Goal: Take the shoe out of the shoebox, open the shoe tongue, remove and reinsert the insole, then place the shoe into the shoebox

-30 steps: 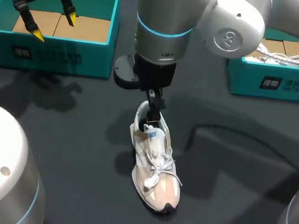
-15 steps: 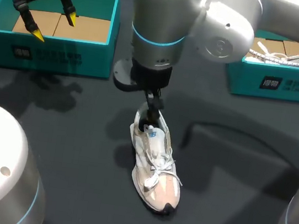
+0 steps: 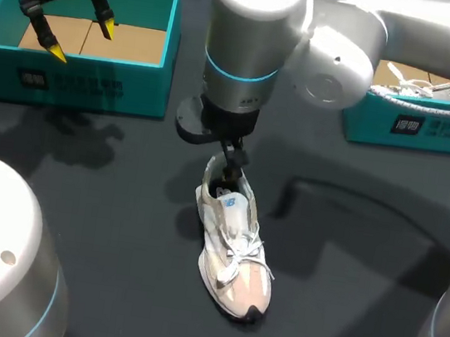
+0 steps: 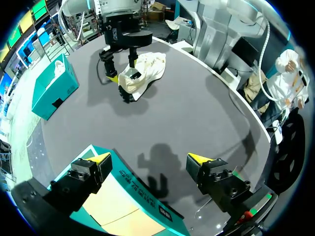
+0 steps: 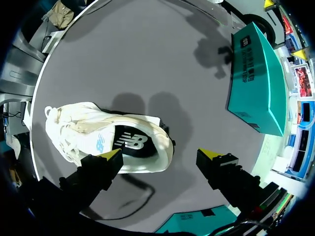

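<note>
A white laced shoe [image 3: 232, 249] lies on the dark table, toe towards me. Its opening shows a black insole [image 5: 130, 142]. My right gripper [image 3: 230, 159] hangs open just above the heel; in the right wrist view [image 5: 161, 154] the heel collar sits between its spread fingers, one tip over the shoe's side, the other past the heel. Whether a finger touches the shoe I cannot tell. My left gripper [image 3: 82, 41] stands open above the empty teal shoebox [image 3: 86, 82] at the back left, holding nothing; it [image 4: 150, 158] looks across at the shoe [image 4: 140, 73] and my right gripper [image 4: 122, 69].
A second teal box [image 3: 416, 124] at the back right holds another white shoe [image 3: 421, 83]. The left teal box [image 5: 258, 78] lies to the back left of the right gripper. My right arm's bulky links hang over the table's back middle.
The right arm's upper links have swung a little and its wrist has shifted slightly right; its gripper stays at the shoe's heel. The shoe and the left arm have not moved.
</note>
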Controlling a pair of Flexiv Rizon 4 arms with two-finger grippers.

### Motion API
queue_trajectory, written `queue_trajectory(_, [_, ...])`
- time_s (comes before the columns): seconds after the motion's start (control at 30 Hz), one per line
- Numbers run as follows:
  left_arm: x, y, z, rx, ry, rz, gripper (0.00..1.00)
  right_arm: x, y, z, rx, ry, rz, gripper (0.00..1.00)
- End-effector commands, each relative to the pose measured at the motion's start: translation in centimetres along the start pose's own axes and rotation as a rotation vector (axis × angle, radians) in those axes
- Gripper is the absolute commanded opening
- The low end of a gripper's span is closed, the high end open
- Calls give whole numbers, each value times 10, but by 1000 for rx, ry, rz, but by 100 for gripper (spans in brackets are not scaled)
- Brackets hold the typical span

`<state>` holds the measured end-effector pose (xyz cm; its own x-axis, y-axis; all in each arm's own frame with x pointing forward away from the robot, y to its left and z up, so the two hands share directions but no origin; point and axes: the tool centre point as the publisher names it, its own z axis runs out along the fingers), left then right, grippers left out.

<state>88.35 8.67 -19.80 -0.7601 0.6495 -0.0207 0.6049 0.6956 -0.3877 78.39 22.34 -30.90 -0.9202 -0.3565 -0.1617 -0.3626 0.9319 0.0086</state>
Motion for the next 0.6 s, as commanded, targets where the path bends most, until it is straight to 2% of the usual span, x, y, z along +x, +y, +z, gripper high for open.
queue_trajectory(0.03, [0,0,-1,-1,2,0,100,-3,-3,15,-18,12,9,100])
queue_trajectory(0.3, [0,0,-1,-1,2,0,100,-8,4,29,1,40,15,94])
queue_trajectory(0.43, [0,0,-1,-1,2,0,100,-13,5,40,7,61,13,84])
queue_trajectory(0.6, [0,0,-1,-1,2,0,100,-16,6,52,7,82,13,78])
